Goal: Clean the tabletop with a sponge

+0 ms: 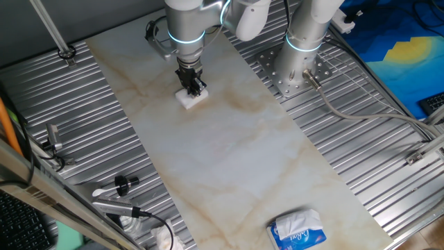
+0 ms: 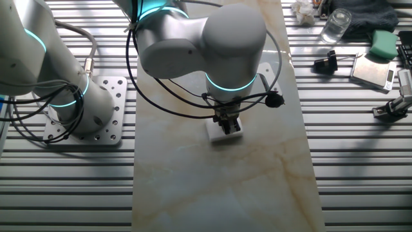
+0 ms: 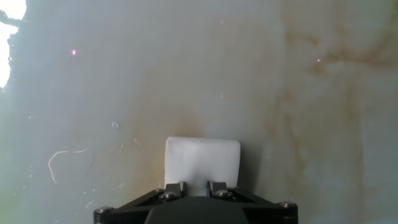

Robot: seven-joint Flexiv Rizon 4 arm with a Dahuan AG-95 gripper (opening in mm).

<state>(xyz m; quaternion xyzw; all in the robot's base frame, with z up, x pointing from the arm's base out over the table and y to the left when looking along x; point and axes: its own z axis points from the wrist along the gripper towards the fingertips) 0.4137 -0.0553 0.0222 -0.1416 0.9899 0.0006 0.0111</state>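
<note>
We see the gripper (image 1: 191, 87) pinching the sponge (image 1: 192, 97) against the tabletop (image 1: 236, 146) in the frame's upper middle; contact seems flat, though partly hidden.

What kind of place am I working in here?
Most likely a robotics lab bench: a marble-look tabletop laid on ribbed metal decking, one arm base bolted down, with a tissue pack nearby. The tool holds the sponge.
</note>
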